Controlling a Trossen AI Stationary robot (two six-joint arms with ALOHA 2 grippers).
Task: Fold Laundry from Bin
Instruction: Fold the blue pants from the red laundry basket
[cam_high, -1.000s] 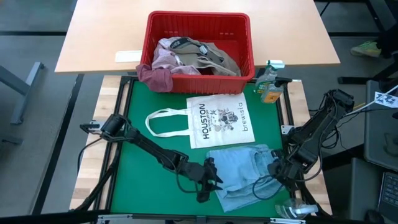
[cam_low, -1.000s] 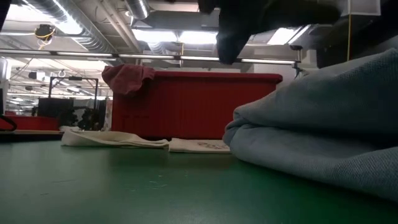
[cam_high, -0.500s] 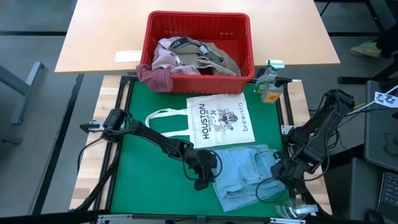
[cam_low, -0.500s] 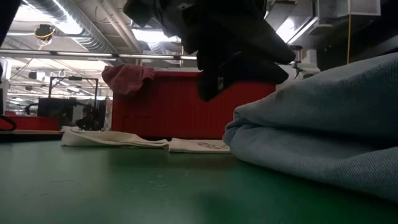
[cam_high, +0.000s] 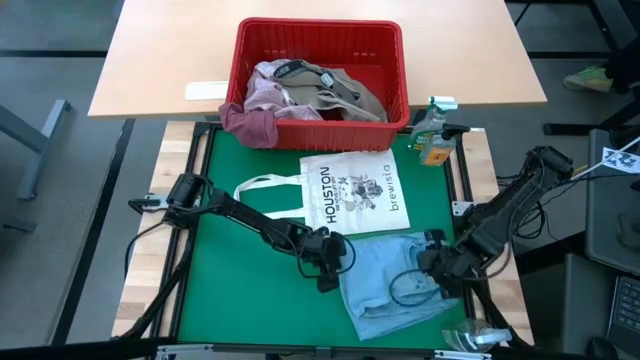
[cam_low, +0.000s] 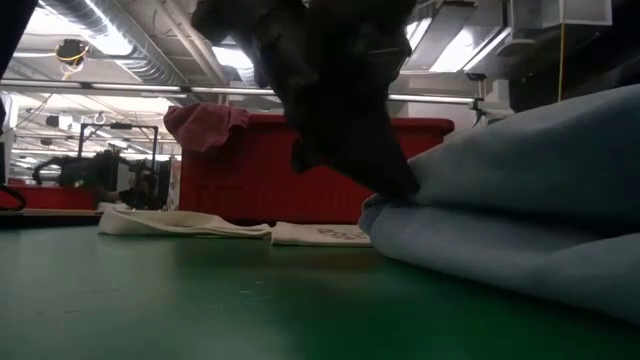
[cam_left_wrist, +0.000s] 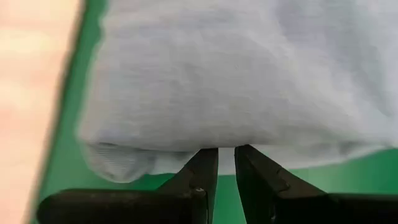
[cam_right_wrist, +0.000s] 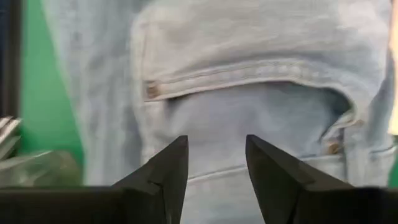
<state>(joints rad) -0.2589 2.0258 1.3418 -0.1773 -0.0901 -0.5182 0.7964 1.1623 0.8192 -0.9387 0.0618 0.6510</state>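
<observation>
1. Down at the near end of the green mat (cam_high: 250, 320) lies a light blue denim piece (cam_high: 385, 285), prob. shorts, just below the white tote bag (cam_high: 352, 196) & just touching its bottom edge.
2. It looks soft but thick. Seams, a pocket & little metal studs show close up in the right wrist view. It's rumpled, w/ a fat rolled edge on the left side.
3. I think it will handle floppy & a bit heavy for cloth. It won't slip much and won't break. Best place to grab looks like an edge or corner, where there's only a layer or two, not the thick middle.
4. Left gripper (cam_high: 330, 262) is at that left edge. Its fingers (cam_left_wrist: 202, 168) are nearly together, w/ only a thin gap. The tips sit right at the fold, but I can't tell if cloth is pinched between them.
5. Right gripper (cam_high: 432, 270) is over the right side of the denim. Its fingers (cam_right_wrist: 163, 171) stand apart w/ nothing between them, just cloth below.
6. Rest of the laundry (cam_high: 305, 92), pale pink, khaki-grey & white bits, is piled in the red bin (cam_high: 320, 28) at the far end. A maroon piece (cam_high: 250, 125) hangs over its front left corner.
</observation>
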